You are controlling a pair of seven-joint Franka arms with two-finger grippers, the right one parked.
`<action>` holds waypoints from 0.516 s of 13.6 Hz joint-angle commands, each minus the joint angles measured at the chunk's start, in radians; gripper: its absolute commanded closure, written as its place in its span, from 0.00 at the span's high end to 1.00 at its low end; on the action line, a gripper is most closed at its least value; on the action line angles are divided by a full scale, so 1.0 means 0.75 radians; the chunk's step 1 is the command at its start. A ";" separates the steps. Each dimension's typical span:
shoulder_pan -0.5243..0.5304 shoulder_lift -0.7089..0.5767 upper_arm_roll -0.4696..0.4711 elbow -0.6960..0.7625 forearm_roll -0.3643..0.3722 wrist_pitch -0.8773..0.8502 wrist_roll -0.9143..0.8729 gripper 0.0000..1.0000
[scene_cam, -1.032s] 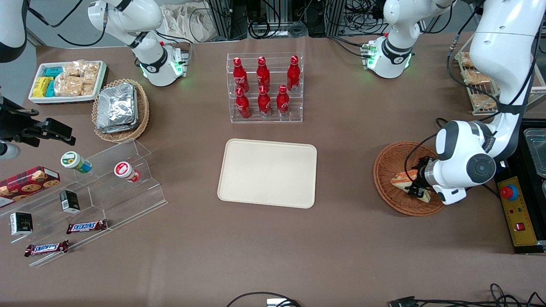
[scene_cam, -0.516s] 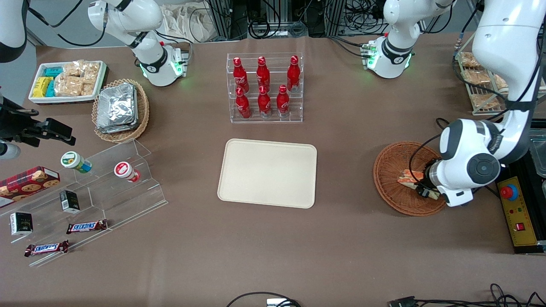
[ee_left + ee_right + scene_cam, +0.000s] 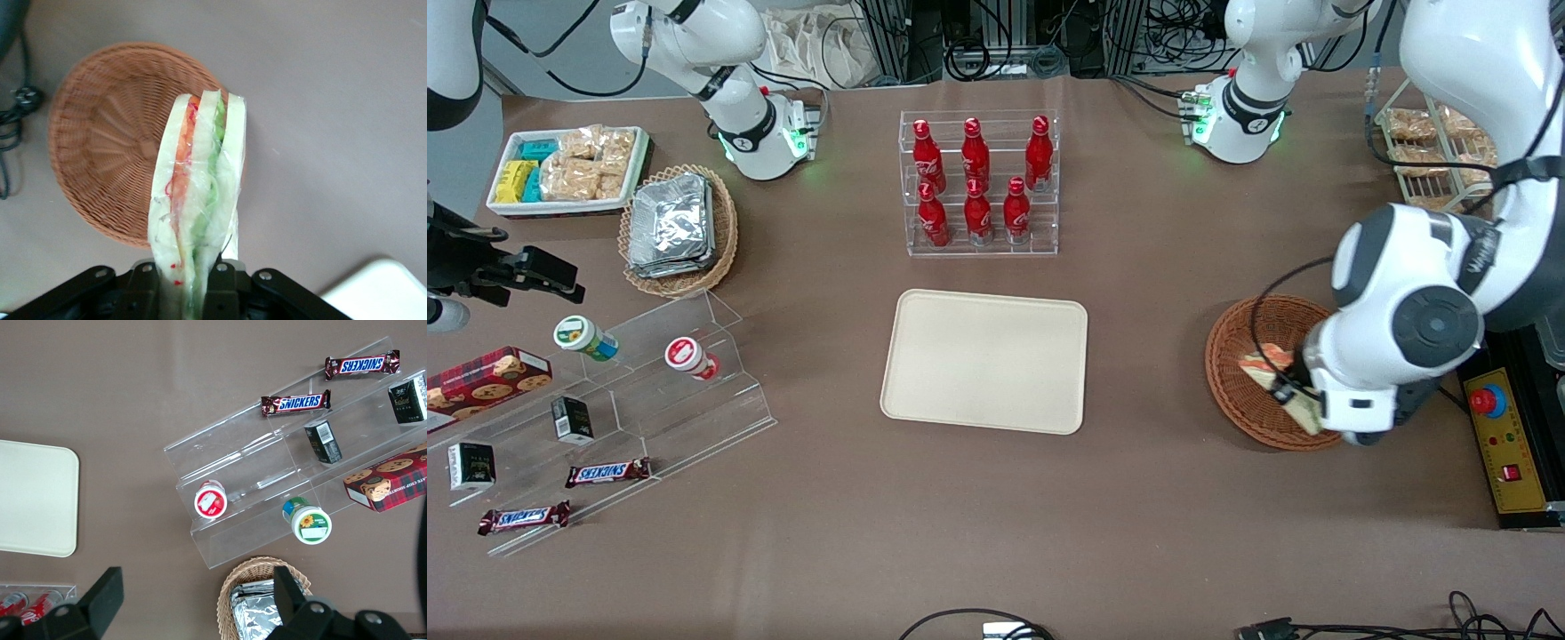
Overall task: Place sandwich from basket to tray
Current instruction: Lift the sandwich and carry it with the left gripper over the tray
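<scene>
Front view: at the right of the frame, the sandwich (image 3: 1279, 380) is seen lifted above the reddish-brown basket (image 3: 1240, 378), clamped in the gripper (image 3: 1291, 391) of the left arm. Compared with a second ago, the wrist has risen and looms larger, and the wedge no longer rests on the weave; the pick is judged complete and the carry is about to begin. The cream tray (image 3: 985, 360) lies bare at the centre of the frame, well apart from the basket, with only open brown table (image 3: 1138, 498) between them, so nothing is judged to stand in the way. Above the tray in the frame, a clear rack of red bottles (image 3: 978, 182) is set nearer the arm bases. At the upper left, a tan basket of foil packets (image 3: 676, 227) and a white snack tray (image 3: 565, 169) are kept out of the path, as are the acrylic steps (image 3: 649, 391) at the lower left.

Left wrist view: the wrapped sandwich (image 3: 197, 200) is held on edge between the closed fingers (image 3: 220, 293), its orange and green layers visible, with the emptied basket (image 3: 110, 143) beneath it and a corner of the tray (image 3: 380, 290) already in sight.

Right wrist view: the tray's edge (image 3: 37, 500) and the acrylic steps (image 3: 267, 487) with snack bars (image 3: 295, 403) are shown undisturbed.
</scene>
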 commanded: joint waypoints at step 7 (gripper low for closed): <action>-0.384 0.336 -0.126 0.182 -0.048 0.141 0.247 0.00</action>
